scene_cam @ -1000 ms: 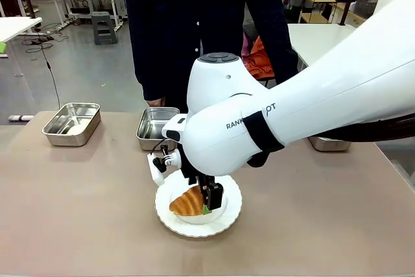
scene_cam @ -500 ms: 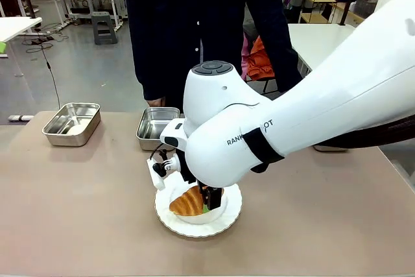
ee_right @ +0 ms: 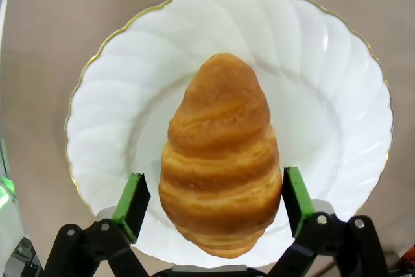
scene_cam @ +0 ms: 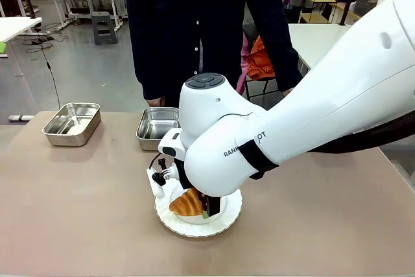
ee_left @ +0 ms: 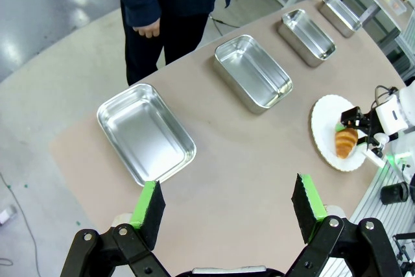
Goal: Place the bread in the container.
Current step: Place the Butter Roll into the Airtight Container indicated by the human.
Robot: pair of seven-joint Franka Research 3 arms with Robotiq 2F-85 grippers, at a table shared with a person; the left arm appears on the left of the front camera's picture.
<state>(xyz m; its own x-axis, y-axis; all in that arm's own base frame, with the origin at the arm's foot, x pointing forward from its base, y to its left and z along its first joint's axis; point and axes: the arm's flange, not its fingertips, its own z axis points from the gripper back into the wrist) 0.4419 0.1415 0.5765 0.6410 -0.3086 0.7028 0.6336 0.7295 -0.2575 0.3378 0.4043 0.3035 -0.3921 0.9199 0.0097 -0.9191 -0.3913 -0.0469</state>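
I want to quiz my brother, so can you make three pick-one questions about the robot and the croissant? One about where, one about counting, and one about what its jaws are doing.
1. Where is the croissant?
A. on the white plate
B. on the floor
C. in the person's hand

2. How many steel pans are on the table?
A. two
B. three
C. four

3. How do the right arm's jaws stand?
A. open, one on each side of the croissant
B. shut tight on a spoon
C. shut with nothing between them

Answers:
1 A: the croissant lies in the middle of the plate.
2 C: the left wrist view shows four pans in a row.
3 A: the green pads stand wide apart with the croissant between them.
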